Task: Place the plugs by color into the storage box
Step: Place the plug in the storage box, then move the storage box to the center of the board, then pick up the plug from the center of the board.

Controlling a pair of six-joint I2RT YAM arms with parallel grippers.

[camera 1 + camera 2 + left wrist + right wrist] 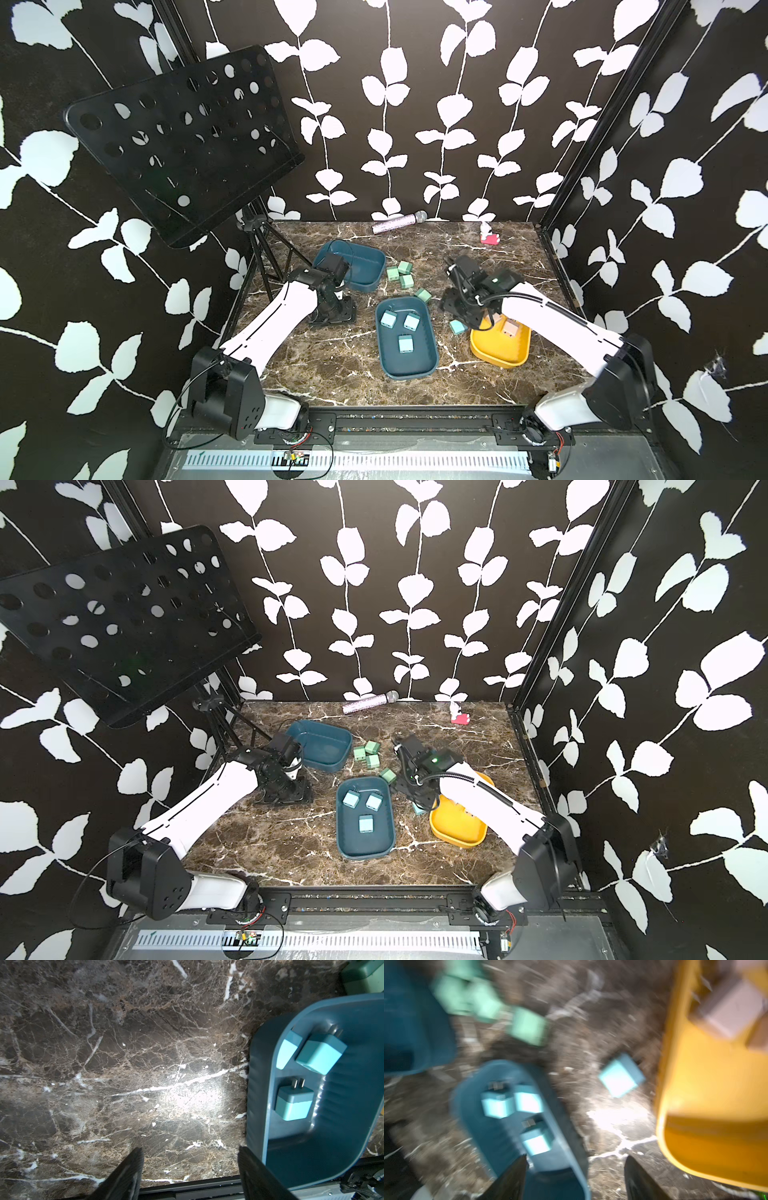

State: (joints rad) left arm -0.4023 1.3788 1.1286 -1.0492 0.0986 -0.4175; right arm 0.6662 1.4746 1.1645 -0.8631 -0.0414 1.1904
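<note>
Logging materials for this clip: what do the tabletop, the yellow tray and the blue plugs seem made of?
Tabletop: looks like polished brown marble or a marble-print sheet; it has white veins and a bright glare spot.
Yellow tray: probably moulded plastic; it is smooth and evenly coloured, with a rounded rim.
Blue plugs: matte plastic cubes with short grey prongs, seemingly metal.

Glossy marble-look table (145, 1043), matt plastic plugs (294, 1105), metal prongs (298, 1084)

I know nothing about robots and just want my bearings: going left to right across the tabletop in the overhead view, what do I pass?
Far teal tray → near teal tray holding three light blue plugs → loose light blue plug → yellow tray. Green plugs and microphone overlap these, so omitted.
</note>
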